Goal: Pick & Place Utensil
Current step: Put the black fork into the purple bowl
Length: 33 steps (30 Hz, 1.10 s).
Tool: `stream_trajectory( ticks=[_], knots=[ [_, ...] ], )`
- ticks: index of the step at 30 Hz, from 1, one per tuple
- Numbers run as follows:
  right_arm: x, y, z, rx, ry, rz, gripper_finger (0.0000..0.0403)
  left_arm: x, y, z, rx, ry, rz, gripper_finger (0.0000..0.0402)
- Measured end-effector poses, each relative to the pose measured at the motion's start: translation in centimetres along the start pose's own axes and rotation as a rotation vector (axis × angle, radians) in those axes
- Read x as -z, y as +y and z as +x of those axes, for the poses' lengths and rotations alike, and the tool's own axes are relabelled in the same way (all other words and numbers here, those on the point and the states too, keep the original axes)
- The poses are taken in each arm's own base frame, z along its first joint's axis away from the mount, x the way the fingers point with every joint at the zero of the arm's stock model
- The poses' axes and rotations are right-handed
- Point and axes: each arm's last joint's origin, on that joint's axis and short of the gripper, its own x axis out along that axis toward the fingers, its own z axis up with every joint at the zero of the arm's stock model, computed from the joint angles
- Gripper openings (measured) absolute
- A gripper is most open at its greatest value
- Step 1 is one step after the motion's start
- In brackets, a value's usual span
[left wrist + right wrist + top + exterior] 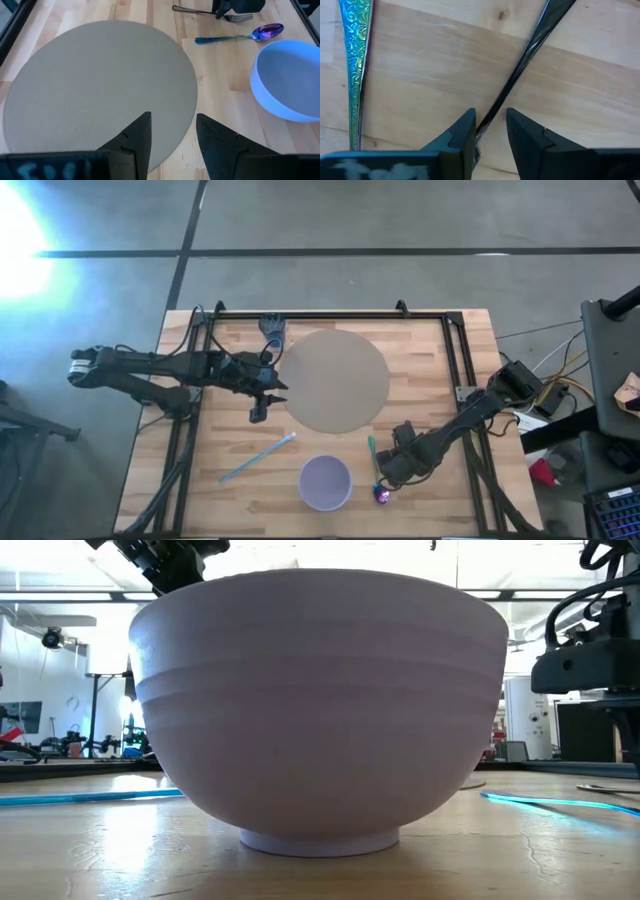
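The right gripper (403, 463), low in the lower right of the overhead frame, straddles the dark fork (522, 59), whose handle runs between the fingers (462, 134), which are part-way apart and not visibly clamped on it. In the wrist picture the fork's long axis slants from between the fingertips up toward the upper right, so the grasp falls across the handle. An iridescent spoon (355, 70) lies just beside it on the desk (455, 380), near the pale bowl (325, 482). The left gripper (262, 398) waits with fingers apart at the left edge of the round grey mat (335, 380), well apart from the fork. The right arm is plainly nearer.
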Motion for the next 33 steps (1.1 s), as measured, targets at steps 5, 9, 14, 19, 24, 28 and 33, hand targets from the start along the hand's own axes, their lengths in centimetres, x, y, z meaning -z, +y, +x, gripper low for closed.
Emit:
stream_trajectory(
  ticks=[5,9,14,19,24,28,33],
  knots=[
    [-0.10,-0.31,0.28,0.014,-0.005,0.016,0.0076,0.00,-0.01,0.00,0.000,0.000,0.000,0.0147],
    [-0.18,-0.54,0.50,0.024,-0.010,0.044,0.0052,0.22,-0.01,0.12,0.000,0.008,0.003,0.0147],
    [-0.21,-0.67,0.59,0.034,-0.014,0.063,0.0024,0.62,-0.01,0.27,0.001,0.031,0.006,0.0147],
    [-0.22,-0.71,0.60,0.039,-0.016,0.072,0.0013,0.76,-0.02,0.26,0.001,0.045,0.014,0.0147],
    [-0.23,-0.76,0.56,0.039,-0.015,0.048,0.0013,0.75,-0.02,0.26,0.001,0.044,0.018,0.0147],
    [-0.23,-0.80,0.19,0.037,-0.013,0.008,0.0012,0.75,-0.02,0.26,0.001,0.044,0.013,0.0147],
    [-0.14,-0.74,-0.28,0.041,-0.014,-0.064,0.0011,0.71,0.00,0.26,0.000,0.040,-0.010,0.0147]
  ],
)
